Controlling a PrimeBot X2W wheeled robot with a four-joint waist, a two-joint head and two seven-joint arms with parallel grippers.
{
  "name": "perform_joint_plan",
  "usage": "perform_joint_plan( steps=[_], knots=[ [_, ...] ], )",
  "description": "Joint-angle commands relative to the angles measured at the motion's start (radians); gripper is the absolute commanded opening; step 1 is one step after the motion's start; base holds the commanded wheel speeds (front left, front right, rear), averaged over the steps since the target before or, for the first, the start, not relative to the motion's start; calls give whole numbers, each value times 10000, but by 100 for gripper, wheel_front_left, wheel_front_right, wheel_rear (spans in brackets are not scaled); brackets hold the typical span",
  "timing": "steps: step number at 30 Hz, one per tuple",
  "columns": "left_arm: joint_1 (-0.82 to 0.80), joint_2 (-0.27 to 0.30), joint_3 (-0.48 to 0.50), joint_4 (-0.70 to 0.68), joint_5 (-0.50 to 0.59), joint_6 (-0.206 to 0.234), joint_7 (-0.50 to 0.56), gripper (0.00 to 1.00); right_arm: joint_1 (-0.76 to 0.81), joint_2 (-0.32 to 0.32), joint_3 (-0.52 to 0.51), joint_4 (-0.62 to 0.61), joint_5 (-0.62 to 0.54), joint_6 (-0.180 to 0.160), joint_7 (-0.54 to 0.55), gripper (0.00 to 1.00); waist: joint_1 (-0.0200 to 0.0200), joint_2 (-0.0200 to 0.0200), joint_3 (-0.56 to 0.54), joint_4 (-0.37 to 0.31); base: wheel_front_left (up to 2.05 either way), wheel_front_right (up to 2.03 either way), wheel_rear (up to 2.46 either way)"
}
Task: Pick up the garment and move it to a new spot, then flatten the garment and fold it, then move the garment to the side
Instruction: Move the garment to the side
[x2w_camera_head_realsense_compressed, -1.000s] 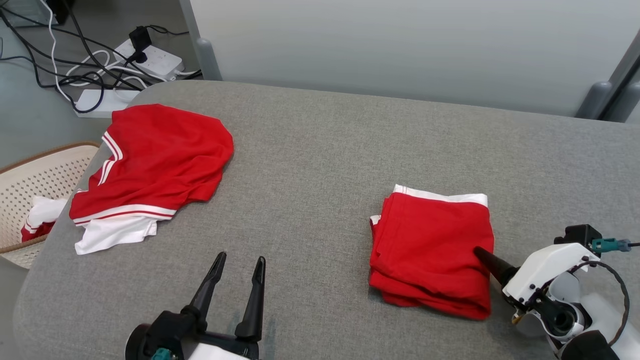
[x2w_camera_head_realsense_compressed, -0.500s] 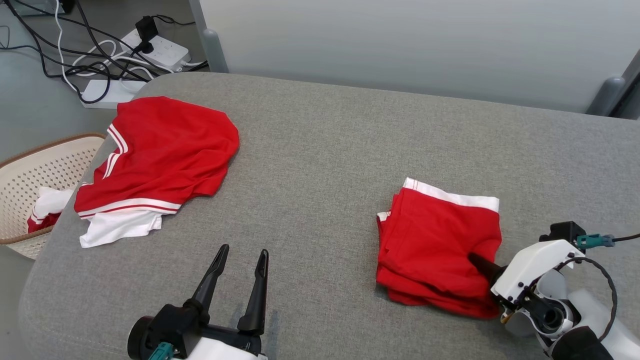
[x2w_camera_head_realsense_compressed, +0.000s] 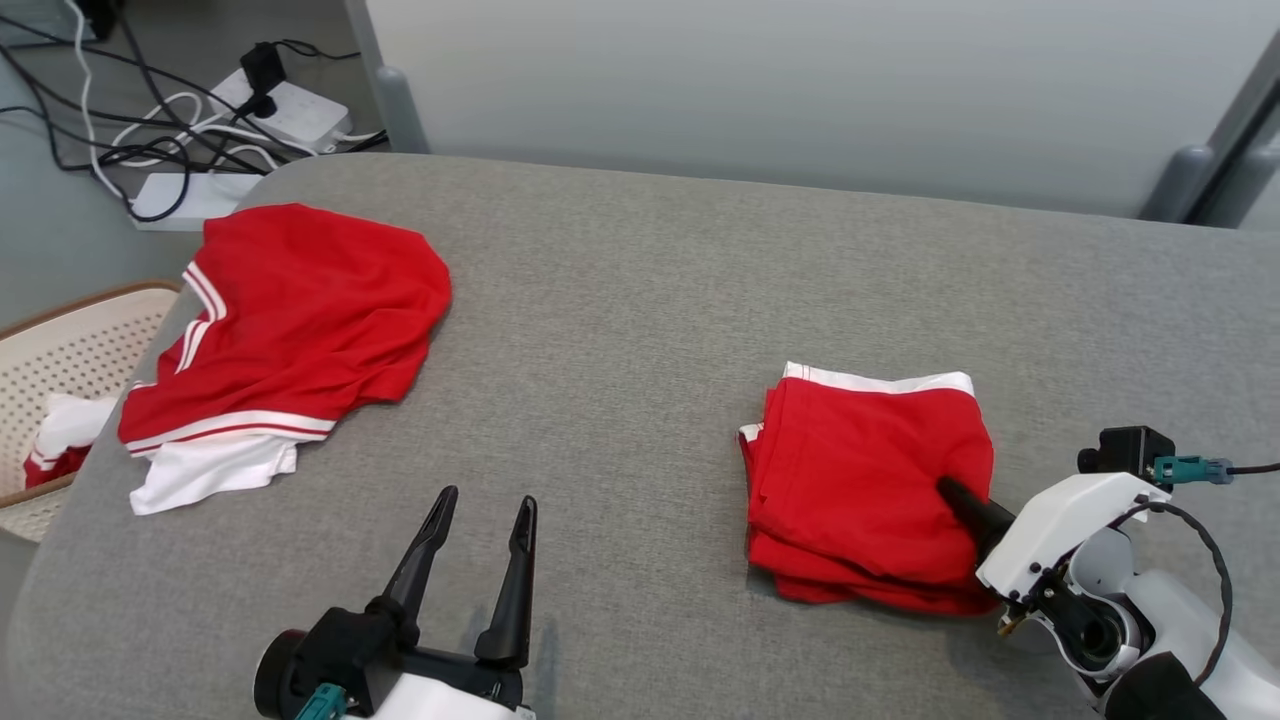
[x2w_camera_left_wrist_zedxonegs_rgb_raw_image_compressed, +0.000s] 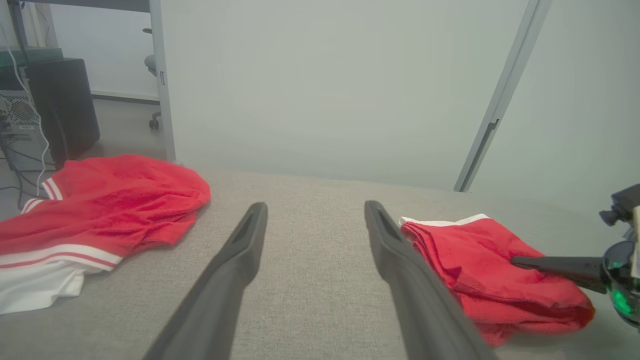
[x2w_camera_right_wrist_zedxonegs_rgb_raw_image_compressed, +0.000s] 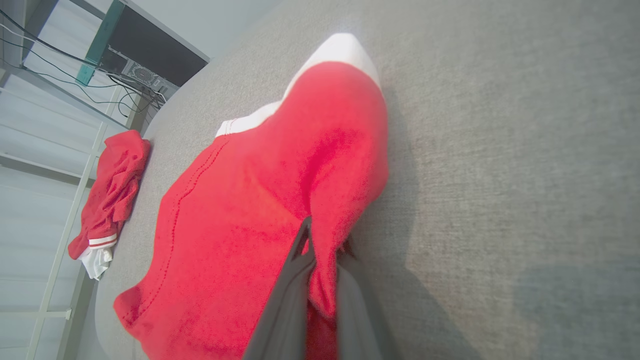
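Since the garment (x2w_camera_head_realsense_compressed: 860, 470) sits folded at 4 o'clock on the counter (x2w_camera_head_realsense_compressed: 620, 330), only the side move looks pending: right end effector (x2w_camera_head_realsense_compressed: 948, 490) clamps its edge, left end effector (x2w_camera_head_realsense_compressed: 487, 498) open.

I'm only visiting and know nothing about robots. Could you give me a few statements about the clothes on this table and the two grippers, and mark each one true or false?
1. The right gripper is shut on an edge of the folded red garment. True.
2. The left gripper holds the crumpled red garment. False: it is open and holds nothing, well apart from that garment.
3. The folded red garment lies in the basket. False: it lies on the grey table; the basket stands beside the table's left end.
4. The crumpled red garment has white stripes. True.
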Motion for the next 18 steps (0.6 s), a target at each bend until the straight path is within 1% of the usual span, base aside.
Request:
perform_joint_plan(
  steps=[1,6,18],
  knots=[
    [-548,5,288,-316,-19,23,-101,100,-114,-213,214,-295,52,42,-284,0,0,0,-1,-257,0,0,0],
    [-676,5,214,-365,10,-55,-101,100,-166,-346,450,-407,111,42,-582,0,0,0,30,-732,0,0,0],
    [-909,5,152,-206,228,-215,-101,100,-187,-622,985,-550,505,42,-1292,0,0,0,-26,-2537,0,0,0]
  ],
)
